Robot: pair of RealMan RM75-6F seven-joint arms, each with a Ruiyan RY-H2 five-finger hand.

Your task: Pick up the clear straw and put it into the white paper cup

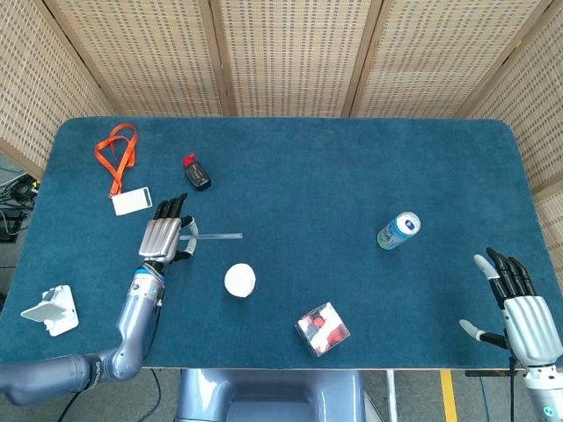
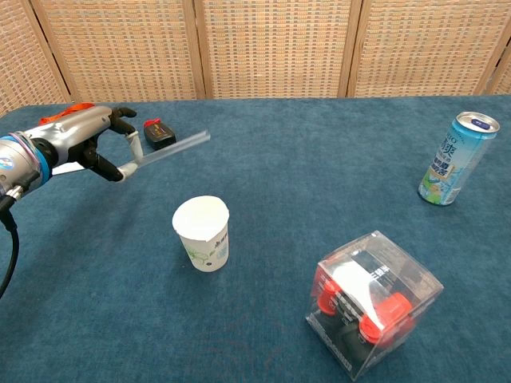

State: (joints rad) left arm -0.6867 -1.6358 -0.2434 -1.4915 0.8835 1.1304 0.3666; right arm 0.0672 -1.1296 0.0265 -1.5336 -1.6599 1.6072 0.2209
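My left hand [image 1: 163, 237] [image 2: 84, 140] pinches one end of the clear straw [image 1: 215, 236] [image 2: 172, 148], which is lifted off the table and points right, roughly level. The white paper cup [image 1: 239, 280] [image 2: 202, 232] stands upright and open, nearer me than the straw's free end. My right hand [image 1: 519, 303] hovers at the table's near right edge, fingers spread, holding nothing; the chest view does not show it.
An orange lanyard with a white badge [image 1: 121, 167], a black and red device [image 1: 195, 172] [image 2: 158, 133], a drink can [image 1: 398, 230] [image 2: 457, 158], a clear box of red items [image 1: 322, 328] [image 2: 371, 300] and a white stand [image 1: 53, 310] lie on the blue table [image 1: 317, 176].
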